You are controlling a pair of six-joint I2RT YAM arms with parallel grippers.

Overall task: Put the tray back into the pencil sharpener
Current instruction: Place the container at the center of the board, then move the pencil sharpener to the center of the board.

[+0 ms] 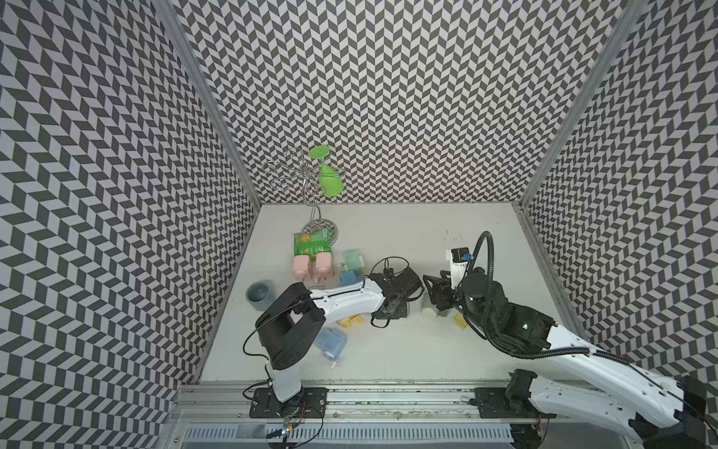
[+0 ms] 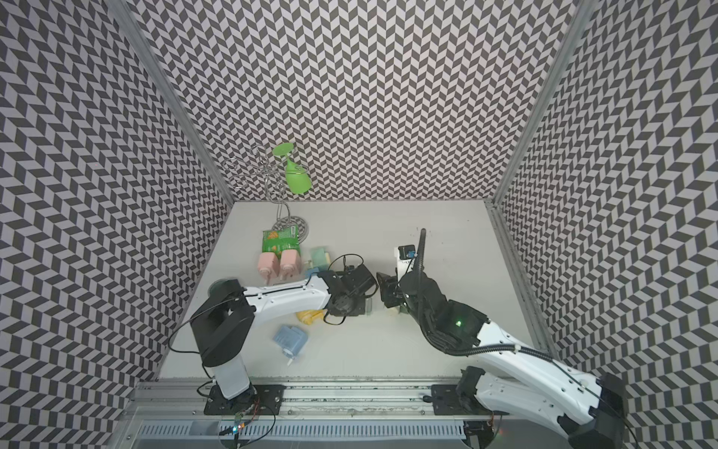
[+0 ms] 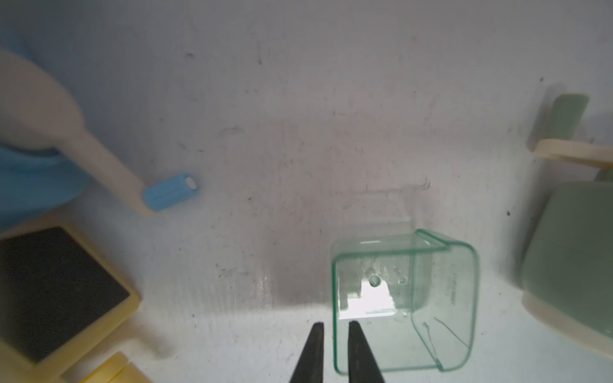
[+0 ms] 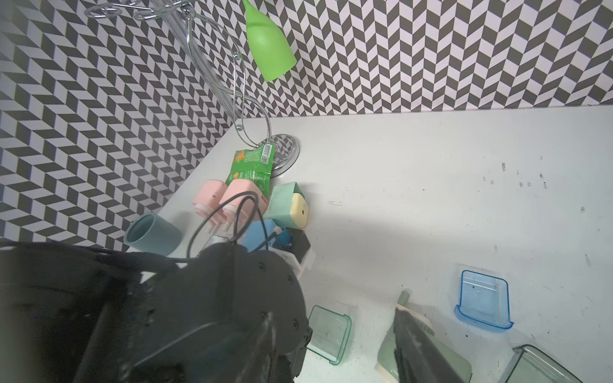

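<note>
The tray (image 3: 406,300) is a clear green box lying on the white table, open side toward the wrist camera. My left gripper (image 3: 335,326) straddles the tray's near side wall, its jaws slightly open, one fingertip inside and one outside. The right wrist view shows the same tray (image 4: 330,333) beside the left arm's black wrist. The pencil sharpener (image 4: 386,356), pale green with a cream base, lies just right of it. One of my right gripper's fingers (image 4: 418,341) lies across the sharpener; the other is lost against the dark arm. In a top view the right gripper (image 1: 434,289) hangs over the sharpener (image 1: 429,309).
A blue sharpener (image 1: 332,344), a yellow one (image 3: 59,298) and a blue crank knob (image 3: 170,191) lie left of the tray. Two pink sharpeners (image 1: 312,266), a green bag (image 1: 312,243), a teal cup (image 1: 259,295) and a wire rack (image 1: 307,182) crowd the back left. A blue tray (image 4: 484,303) lies farther right.
</note>
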